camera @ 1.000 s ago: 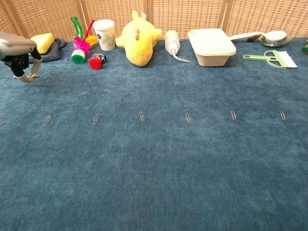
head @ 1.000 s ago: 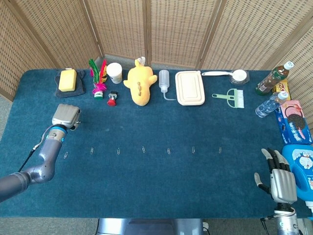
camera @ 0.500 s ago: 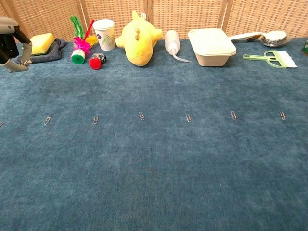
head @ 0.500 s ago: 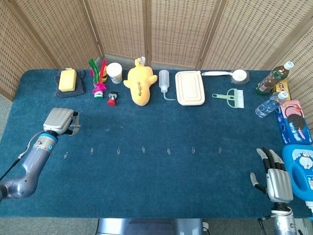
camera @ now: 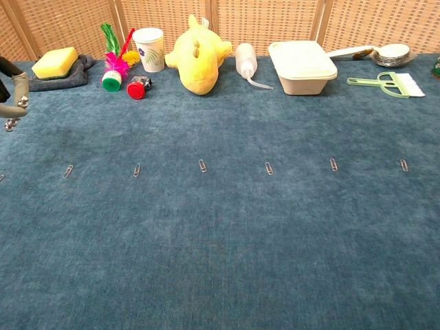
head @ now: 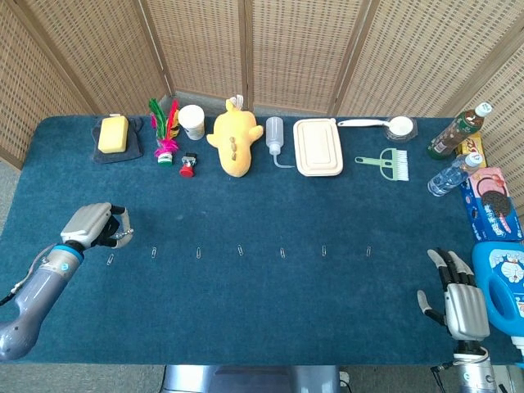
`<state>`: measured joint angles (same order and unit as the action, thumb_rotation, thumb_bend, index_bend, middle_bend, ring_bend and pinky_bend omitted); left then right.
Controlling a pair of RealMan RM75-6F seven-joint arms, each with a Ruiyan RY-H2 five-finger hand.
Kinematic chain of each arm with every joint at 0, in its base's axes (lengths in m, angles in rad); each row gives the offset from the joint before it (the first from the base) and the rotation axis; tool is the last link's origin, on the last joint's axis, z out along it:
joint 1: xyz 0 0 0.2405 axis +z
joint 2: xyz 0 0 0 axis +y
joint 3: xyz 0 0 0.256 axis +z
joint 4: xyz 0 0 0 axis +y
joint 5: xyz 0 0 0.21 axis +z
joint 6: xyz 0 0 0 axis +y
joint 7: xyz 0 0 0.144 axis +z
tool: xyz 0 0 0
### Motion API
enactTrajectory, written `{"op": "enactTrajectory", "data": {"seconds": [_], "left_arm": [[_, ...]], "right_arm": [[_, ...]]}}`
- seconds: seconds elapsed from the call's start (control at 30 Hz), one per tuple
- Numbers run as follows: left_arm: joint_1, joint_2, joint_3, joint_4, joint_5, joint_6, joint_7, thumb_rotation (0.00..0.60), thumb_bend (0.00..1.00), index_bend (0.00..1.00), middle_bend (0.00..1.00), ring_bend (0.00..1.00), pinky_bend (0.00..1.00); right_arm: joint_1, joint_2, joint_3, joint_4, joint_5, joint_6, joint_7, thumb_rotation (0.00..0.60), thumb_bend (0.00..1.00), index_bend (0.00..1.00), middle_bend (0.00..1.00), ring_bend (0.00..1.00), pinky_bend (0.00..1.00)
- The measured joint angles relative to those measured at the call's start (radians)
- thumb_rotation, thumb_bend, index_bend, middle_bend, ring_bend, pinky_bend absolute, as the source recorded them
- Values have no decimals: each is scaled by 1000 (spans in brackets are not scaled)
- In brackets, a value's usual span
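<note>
My left hand (head: 92,225) hovers over the blue cloth table (head: 262,311) at the left, just above the leftmost paper clip (head: 110,259). Its fingers are bent downward and apart, with nothing between them. In the chest view only its fingertips (camera: 9,103) show at the left edge. A row of several paper clips (head: 240,250) (camera: 202,165) crosses the middle of the table. My right hand (head: 460,301) rests at the front right with its fingers spread and nothing in it, beside a blue detergent bottle (head: 506,286).
Along the back stand a yellow sponge on a grey cloth (head: 113,133), a feather shuttlecock (head: 166,135), a paper cup (head: 192,121), a yellow plush (head: 233,141), a squeeze bottle (head: 274,136), a lidded box (head: 318,147), a spoon (head: 385,124) and a green brush (head: 388,163). Bottles (head: 454,151) and a cookie box (head: 490,203) line the right edge.
My left hand has drawn back toward the front left, from near the sponge to just above the leftmost paper clip. My right hand has slid slightly left.
</note>
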<state>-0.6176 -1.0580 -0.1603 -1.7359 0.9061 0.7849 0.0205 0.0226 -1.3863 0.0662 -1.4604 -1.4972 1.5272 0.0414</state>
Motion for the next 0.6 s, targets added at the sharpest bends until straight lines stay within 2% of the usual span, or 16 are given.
{"op": "enactTrajectory", "data": {"seconds": [0.27, 0.6], "left_arm": [[86, 36, 37, -10, 108, -46, -161, 600, 606, 617, 914, 821, 862], [103, -2, 73, 60, 120, -40, -148, 600, 606, 617, 914, 817, 862]], "right_arm": [[0, -6, -4, 10, -4, -1, 17, 600, 392, 120, 134, 80, 141], [-2, -4, -6, 11, -7, 4, 19, 600, 392, 120, 134, 80, 141]]}}
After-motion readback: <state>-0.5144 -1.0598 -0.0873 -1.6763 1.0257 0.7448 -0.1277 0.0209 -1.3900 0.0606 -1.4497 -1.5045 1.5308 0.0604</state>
